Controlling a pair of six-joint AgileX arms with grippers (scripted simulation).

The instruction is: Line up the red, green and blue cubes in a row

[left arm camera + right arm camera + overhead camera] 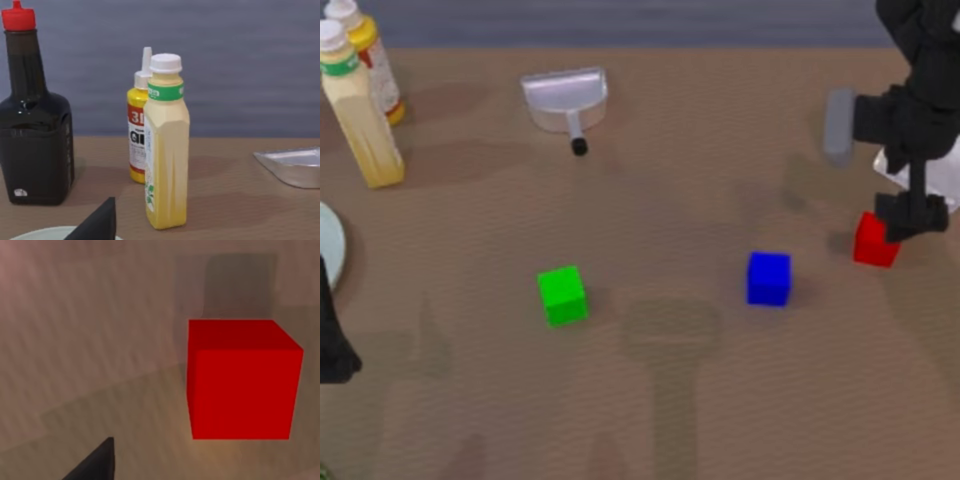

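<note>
at table's right, red cube (873, 243) just beside right jaws (912, 216), jaw state unclear

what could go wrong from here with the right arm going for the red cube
1. The right gripper overlaps the red cube only at its right side in the top view, and the right wrist view shows the cube off-centre, so a finger may nudge it rather than straddle it.
2. A shove leftward could send it toward the blue cube.
</note>
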